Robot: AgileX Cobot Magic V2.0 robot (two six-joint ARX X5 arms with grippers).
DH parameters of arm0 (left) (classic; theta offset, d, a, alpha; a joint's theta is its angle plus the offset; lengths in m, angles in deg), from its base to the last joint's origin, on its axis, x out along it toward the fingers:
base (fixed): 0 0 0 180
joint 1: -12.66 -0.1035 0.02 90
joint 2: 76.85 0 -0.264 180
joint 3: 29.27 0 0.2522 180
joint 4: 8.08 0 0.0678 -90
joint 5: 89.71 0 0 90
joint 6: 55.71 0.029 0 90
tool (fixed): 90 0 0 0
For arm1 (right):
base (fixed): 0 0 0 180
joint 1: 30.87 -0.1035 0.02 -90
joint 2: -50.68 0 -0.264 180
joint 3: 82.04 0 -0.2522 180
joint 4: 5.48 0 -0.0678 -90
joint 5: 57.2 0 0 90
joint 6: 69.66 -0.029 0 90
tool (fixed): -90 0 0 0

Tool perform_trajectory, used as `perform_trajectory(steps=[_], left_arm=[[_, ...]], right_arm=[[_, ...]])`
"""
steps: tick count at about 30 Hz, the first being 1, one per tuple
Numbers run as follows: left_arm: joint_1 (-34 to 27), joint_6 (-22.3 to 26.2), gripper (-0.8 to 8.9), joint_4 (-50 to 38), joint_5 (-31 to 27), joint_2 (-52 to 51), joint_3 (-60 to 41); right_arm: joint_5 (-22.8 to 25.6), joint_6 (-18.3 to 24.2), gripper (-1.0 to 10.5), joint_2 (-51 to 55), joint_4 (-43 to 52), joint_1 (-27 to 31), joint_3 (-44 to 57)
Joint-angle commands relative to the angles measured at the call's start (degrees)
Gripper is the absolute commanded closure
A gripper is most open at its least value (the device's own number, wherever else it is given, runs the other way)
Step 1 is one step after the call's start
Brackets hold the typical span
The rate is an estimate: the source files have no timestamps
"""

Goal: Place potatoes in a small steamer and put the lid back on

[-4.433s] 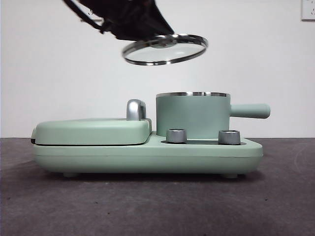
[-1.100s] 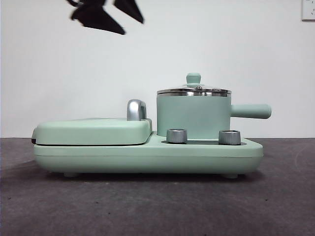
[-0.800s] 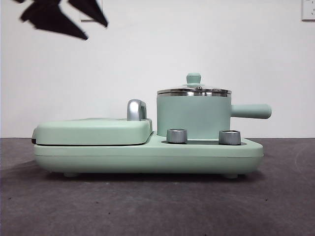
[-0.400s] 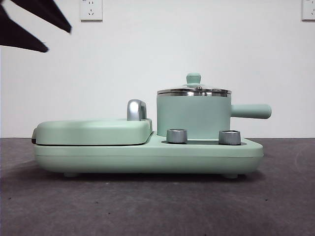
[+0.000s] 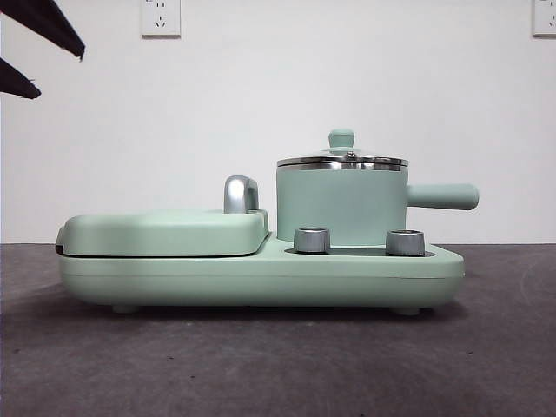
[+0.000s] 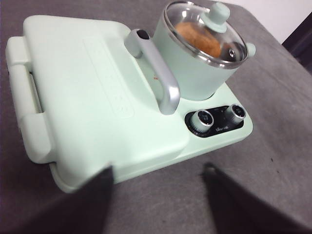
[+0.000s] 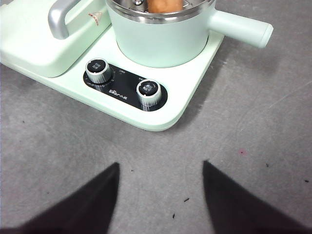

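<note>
The mint-green steamer pot (image 5: 340,205) stands on the right of the green cooker base (image 5: 261,274), its side handle (image 5: 443,196) pointing right. The glass lid (image 5: 342,159) sits on its rim, knob (image 5: 341,138) up. Through the lid the orange-brown potato (image 6: 197,40) shows inside the pot; it also shows in the right wrist view (image 7: 165,5). My left gripper (image 6: 158,170) is open and empty, high at the front view's top left corner (image 5: 35,52), away from the pot. My right gripper (image 7: 160,168) is open and empty above the table in front of the cooker.
The flat green griddle cover (image 5: 162,231) with its steel handle (image 5: 240,194) fills the cooker's left half. Two steel dials (image 5: 312,240) (image 5: 405,242) sit in front of the pot. Dark grey table (image 5: 278,365) lies around the cooker.
The left gripper carried the lid over the pot and let it go on the rim. Since then it has drawn back to the left, nearly out of the front view.
</note>
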Motion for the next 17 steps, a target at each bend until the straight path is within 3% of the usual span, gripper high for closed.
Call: perform_trajectory(steps=[1,17], left_arm=[[0.11,-0.04,8.11,-0.26,0.04,-0.68,0.20],[0.07,0.22,8.08,0.83,0.04,-1.75,0.26]], right_arm=[[0.07,0.44,9.2,-0.24,0.81,-0.26,-0.39],[0.07,0.48,9.3,0.09,1.09,-0.26,-0.42]])
